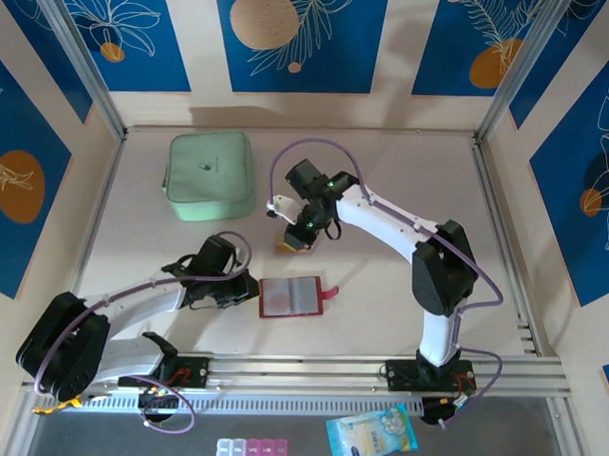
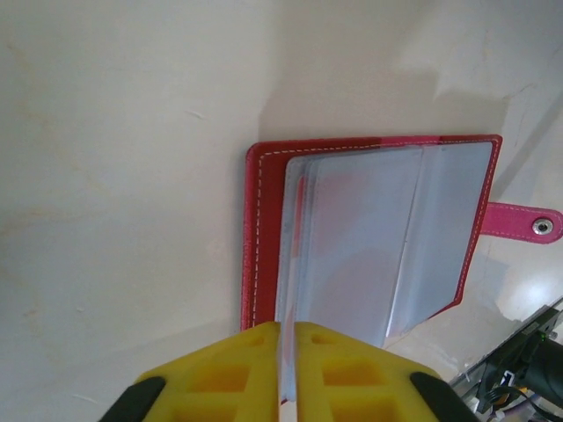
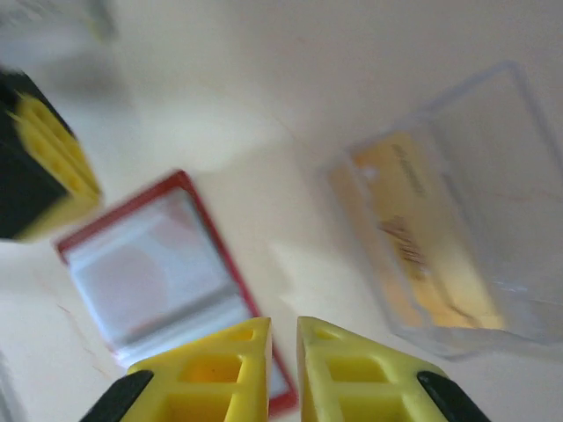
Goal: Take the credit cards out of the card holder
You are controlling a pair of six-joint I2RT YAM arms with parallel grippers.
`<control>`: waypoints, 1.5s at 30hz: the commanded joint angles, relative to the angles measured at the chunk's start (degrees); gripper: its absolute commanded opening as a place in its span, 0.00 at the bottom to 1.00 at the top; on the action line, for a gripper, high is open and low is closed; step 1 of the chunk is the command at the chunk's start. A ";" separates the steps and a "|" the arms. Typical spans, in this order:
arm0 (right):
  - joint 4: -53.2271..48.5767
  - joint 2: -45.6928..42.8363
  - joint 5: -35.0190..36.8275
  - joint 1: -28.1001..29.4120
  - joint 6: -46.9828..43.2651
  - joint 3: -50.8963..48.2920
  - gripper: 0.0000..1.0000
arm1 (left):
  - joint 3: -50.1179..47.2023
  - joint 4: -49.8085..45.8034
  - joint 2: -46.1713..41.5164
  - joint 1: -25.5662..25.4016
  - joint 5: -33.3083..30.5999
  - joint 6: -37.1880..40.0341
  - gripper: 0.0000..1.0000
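Card holder (image 2: 369, 229) open, left claw (image 2: 288, 369) pinching sleeve (image 2: 295, 264)

One red card holder (image 1: 290, 298) is lying open at centre frame. One orange-tan card (image 3: 422, 237) is showing, plus one mint-green case (image 1: 210, 175) upper left.

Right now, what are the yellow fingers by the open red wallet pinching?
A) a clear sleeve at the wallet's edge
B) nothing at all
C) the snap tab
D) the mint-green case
A: in the left wrist view, the left gripper is shut on a clear sleeve standing up from the open card holder.
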 commanded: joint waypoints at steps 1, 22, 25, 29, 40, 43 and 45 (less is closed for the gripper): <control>8.72 -3.31 -4.90 2.54 17.21 -5.65 0.17 | 0.67 1.66 0.49 -1.12 0.21 -1.07 0.09; 20.24 -8.64 -6.31 6.28 57.12 -23.16 0.11 | 0.60 1.23 5.23 -3.05 -1.67 -0.87 0.01; 23.00 -7.86 -9.03 6.17 59.04 -24.63 0.17 | 0.61 0.93 5.73 -3.04 -2.05 -0.54 0.01; 26.24 -7.21 -10.64 6.35 61.24 -26.43 0.24 | 0.60 0.66 5.87 -3.00 -2.33 -0.45 0.01; 30.43 -4.12 -13.39 6.39 64.47 -29.03 0.30 | 0.78 -0.43 6.29 -3.06 -2.67 0.28 0.01; 30.35 -3.02 -13.84 6.55 64.42 -28.74 0.32 | 0.87 -0.46 6.44 -2.99 -2.73 0.33 0.01; 30.35 -2.32 -14.30 6.75 64.44 -28.48 0.33 | 0.94 -0.78 6.45 -3.01 -2.88 0.33 0.01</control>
